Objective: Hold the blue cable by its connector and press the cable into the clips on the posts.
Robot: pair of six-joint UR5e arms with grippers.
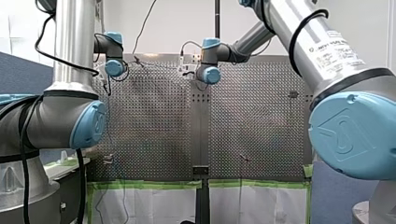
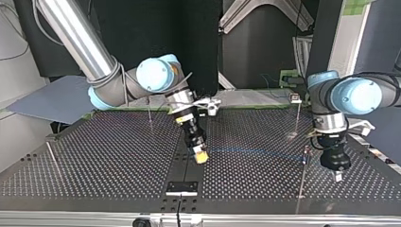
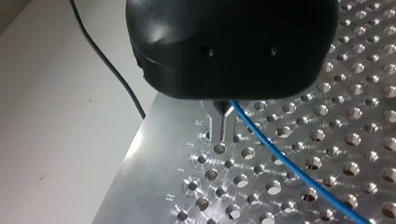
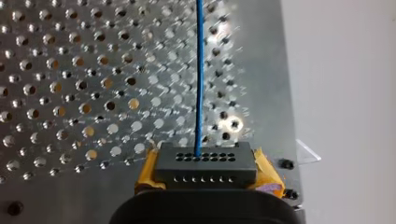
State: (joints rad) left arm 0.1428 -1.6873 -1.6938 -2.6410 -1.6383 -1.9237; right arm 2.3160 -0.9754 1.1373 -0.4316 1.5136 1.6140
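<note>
Blue cable held between two claws over a perforated table

Table (image 2: 94, 156): perforated metal, serving as the bed for the posts. Right claw (image 2: 201, 156): yellow pads closed on the sides of the black plug (image 4: 205, 164), which left the plug's face clear and let the cable (image 4: 199, 84) run straight out ahead. Left claw (image 3: 223, 126): metal fingers pinched together on the cable further along, low over the table near its edge, probably to hold the run taut and level for pressing. Posts (image 2: 297, 113): thin, upright, well apart. In the top view the cable ran low from the middle to the right, close to the post nearest the left claw; the clips were too small to tell whether it sat in any
</note>
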